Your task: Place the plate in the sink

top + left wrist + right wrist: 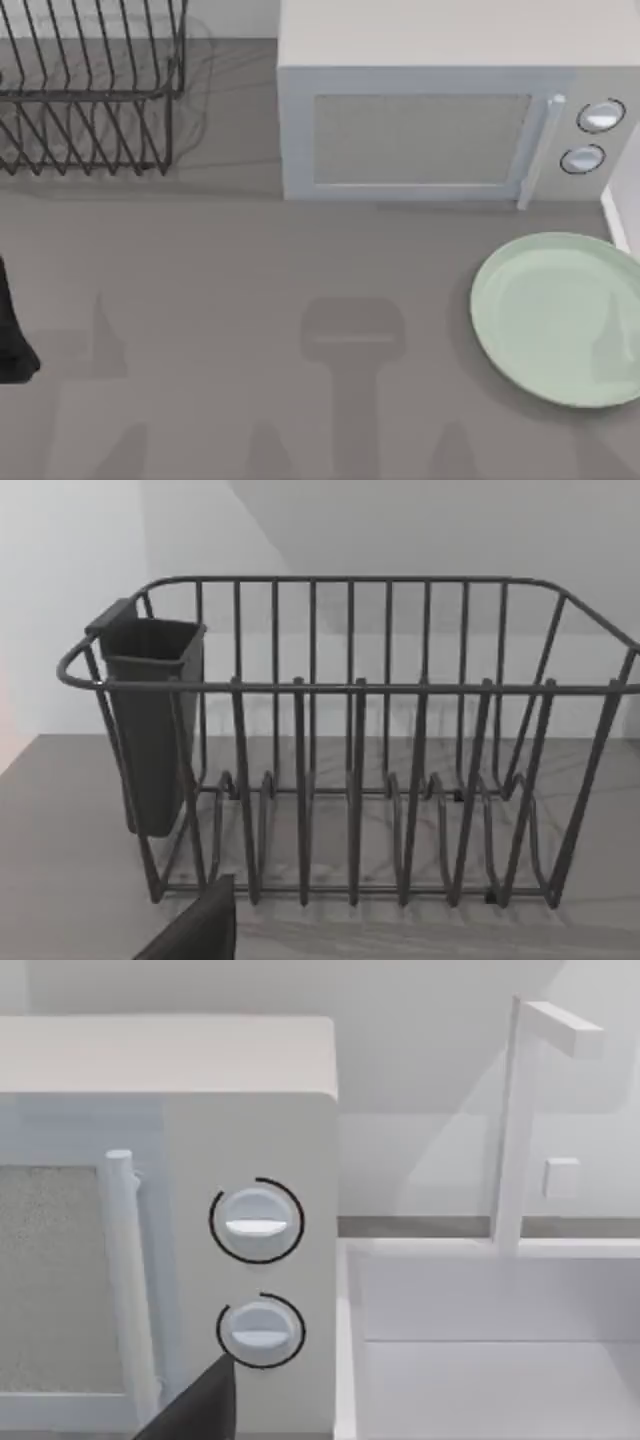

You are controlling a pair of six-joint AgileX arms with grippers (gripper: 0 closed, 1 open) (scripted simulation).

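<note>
Top view looks down on table (250, 300) at a slant. Left wrist view faces dish rack (350, 750), close. Right wrist view faces microwave (200, 1210) and sink (480, 1340); the top view shares both.

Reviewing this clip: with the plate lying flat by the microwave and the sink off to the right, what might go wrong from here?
1. The plate lies flat on the table, leaving little rim to grip; it may slip.
2. The microwave stands close behind the plate, so an arm reaching in might knock it.
3. The sink has a raised white rim and a faucet behind it; a low carry could clip either.
</note>
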